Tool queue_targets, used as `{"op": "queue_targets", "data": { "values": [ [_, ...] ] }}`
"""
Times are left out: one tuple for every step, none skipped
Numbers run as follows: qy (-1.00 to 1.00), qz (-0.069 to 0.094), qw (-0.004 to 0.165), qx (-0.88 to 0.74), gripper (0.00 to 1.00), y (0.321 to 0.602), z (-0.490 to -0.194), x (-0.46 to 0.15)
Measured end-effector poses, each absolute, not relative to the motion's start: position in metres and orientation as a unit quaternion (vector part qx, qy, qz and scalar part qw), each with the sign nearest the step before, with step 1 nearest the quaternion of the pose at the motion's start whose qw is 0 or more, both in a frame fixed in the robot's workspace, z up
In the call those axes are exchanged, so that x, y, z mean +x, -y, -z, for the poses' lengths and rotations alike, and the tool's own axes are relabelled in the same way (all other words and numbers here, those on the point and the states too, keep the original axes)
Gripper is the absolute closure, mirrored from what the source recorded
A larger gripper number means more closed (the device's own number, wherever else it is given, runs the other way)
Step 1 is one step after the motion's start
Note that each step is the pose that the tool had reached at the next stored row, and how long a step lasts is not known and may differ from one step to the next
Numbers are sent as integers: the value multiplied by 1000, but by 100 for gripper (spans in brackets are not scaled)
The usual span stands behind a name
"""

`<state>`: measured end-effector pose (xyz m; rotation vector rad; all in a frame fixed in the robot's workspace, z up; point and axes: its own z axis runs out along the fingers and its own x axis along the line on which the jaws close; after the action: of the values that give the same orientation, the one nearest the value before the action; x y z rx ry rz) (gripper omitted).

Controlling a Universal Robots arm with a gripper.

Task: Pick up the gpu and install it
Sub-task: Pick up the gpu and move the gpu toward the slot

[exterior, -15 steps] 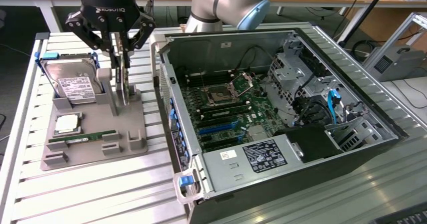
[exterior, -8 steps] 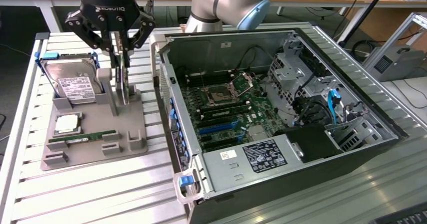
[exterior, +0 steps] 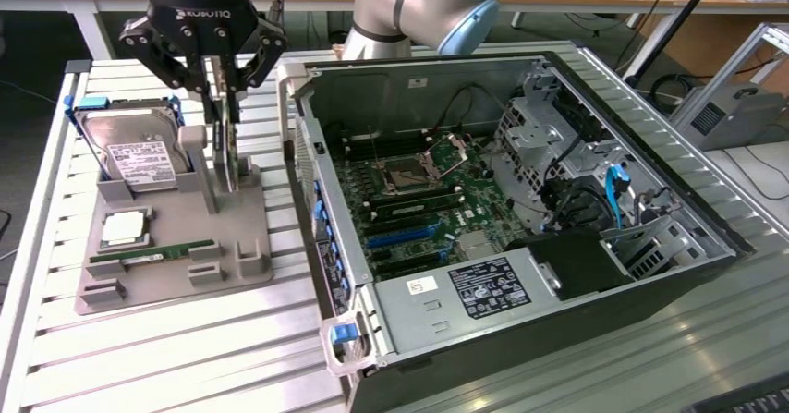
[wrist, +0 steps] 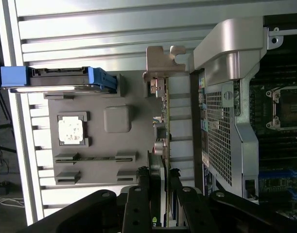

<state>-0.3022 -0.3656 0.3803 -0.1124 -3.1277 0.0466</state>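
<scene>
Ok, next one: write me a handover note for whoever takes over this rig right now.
Pincer: closed on the gpu, gripping it from above.
Gpu: upright on edge over the grey parts holder, on the exterior view's left of the open computer case. Whether it has cleared the holder's posts cannot be told.
Done: gpu grasped.
Left: the gpu is not in the case, and the blue slots on the motherboard hold no card.
Other parts: the hard drive and the RAM stick sit in the holder.
</scene>
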Motion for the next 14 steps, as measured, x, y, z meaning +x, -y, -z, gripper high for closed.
{"op": "queue_targets", "data": {
  "values": [
    [999,-15,6,-36,73,366,-381,-302],
    [999,-15,6,-36,73,366,-381,-302],
    [999,-15,6,-36,73,366,-381,-302],
    [999,-15,6,-36,73,366,-381,-302],
    [999,-15,6,-36,73,366,-382,-302],
    [999,-15,6,-36,73,366,-382,-302],
    [999,-15,6,-36,73,366,-382,-302],
    [999,-15,6,-36,73,366,-382,-302],
    [999,-15,6,-36,73,366,-383,-302],
    [999,-15,6,-36,73,366,-383,-302],
    [999,-15,6,-36,73,366,-383,-302],
    [999,-15,6,-36,73,366,-384,-302],
    [999,-15,6,-36,73,366,-384,-302],
    [999,-15,6,-36,73,366,-385,-302]
  ]
}}
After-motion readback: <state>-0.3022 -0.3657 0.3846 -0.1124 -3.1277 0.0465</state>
